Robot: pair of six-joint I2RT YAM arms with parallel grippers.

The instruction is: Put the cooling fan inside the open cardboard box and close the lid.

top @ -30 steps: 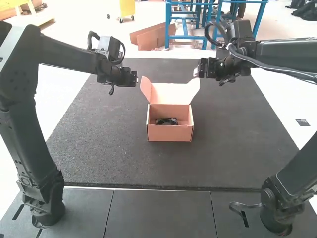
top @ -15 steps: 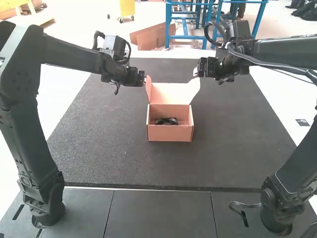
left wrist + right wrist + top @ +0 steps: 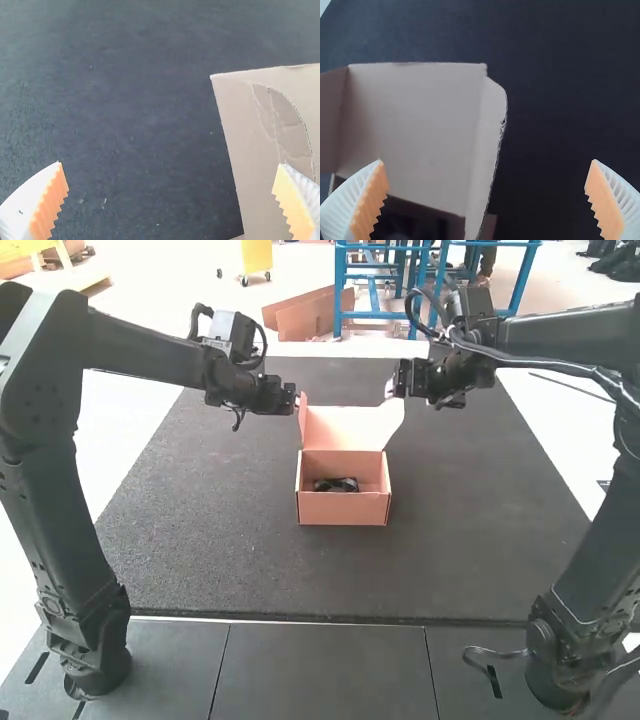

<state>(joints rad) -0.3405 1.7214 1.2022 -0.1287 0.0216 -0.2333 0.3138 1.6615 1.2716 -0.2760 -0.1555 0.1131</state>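
While the lid (image 3: 345, 427) stands upright, left end effector (image 3: 294, 400), right end effector (image 3: 394, 388) flanking it, arms outstretched — both spread.

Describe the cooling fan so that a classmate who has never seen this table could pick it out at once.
Find the big dark mat; near its middle stands a small cardboard box, its lid raised at the back. The cooling fan is the black object on the box's floor, the only dark thing among tan cardboard.
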